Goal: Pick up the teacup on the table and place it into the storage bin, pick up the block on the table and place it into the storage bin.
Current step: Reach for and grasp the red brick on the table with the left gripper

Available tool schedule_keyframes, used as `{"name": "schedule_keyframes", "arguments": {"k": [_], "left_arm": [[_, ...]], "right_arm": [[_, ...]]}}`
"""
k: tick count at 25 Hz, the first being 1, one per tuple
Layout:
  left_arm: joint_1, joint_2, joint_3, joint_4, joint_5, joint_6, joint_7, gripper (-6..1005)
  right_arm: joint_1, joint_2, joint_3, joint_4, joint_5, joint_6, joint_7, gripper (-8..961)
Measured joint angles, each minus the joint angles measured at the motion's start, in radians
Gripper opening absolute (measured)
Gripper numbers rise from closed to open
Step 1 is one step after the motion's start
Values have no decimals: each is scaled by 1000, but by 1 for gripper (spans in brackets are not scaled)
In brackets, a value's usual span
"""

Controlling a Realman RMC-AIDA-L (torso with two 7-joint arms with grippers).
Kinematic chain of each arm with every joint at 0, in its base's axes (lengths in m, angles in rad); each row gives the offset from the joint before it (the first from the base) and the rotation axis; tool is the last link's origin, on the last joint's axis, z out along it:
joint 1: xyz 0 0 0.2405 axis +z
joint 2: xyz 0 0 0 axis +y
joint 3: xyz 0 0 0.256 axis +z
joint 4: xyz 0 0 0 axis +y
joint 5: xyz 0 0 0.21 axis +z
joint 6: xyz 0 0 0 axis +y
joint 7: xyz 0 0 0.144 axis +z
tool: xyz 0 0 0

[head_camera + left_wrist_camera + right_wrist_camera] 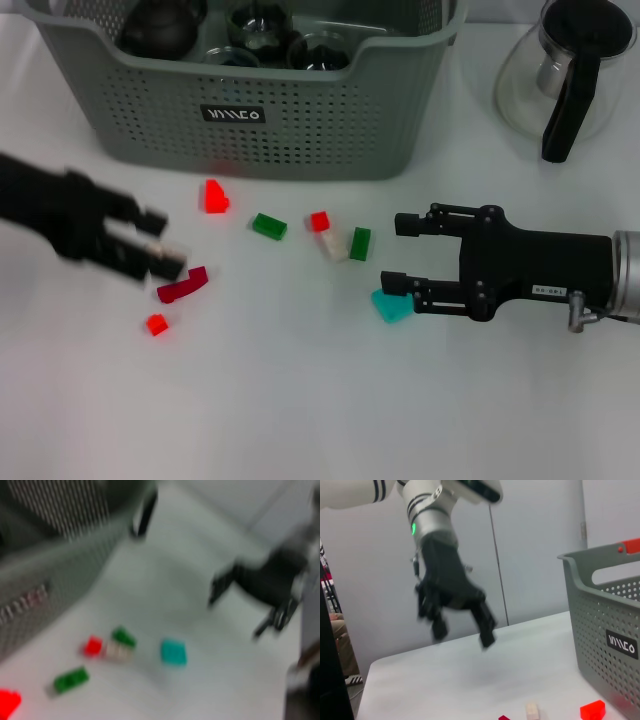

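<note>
White surface (300, 420) with storage bin (250, 110) at far centre; dark teapot (160, 28) and dark cups (262, 30) visible inside the bin. Glass carafe (570, 70) with black handle standing to the bin's right, apart from it.

Blocks scattered in front of the bin: bright red block (214, 196) nearest the bin wall, green block (268, 226), small red block (319, 221) touching a cream block (333, 246), second green block (360, 243) just beside the cream one, dark red block (183, 285), small red cube (156, 324), teal block (391, 305).

Left gripper (150, 245) well above the surface at left, motion-blurred; fingers spread, as confirmed in right wrist view, nothing between them; lower fingertip appears just beside the dark red block in head view, no contact.

Right gripper (400, 254) at right, fingers spread wide; lower fingertip over the teal block's edge, nothing gripped.

No teacup resolvable on the surface.
</note>
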Motion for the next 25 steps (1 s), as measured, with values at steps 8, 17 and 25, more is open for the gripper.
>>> {"name": "schedule_keyframes", "arguments": {"k": [8, 17, 25], "left_arm": [[60, -200, 169, 301, 298, -119, 52, 811], [100, -201, 452, 296, 384, -324, -90, 555], [93, -202, 576, 277, 474, -427, -167, 508]], "right_arm": [[0, -2, 1, 0, 0, 0, 8, 745], [-7, -3, 1, 0, 0, 10, 9, 745], [-7, -3, 1, 0, 0, 11, 9, 746]]}}
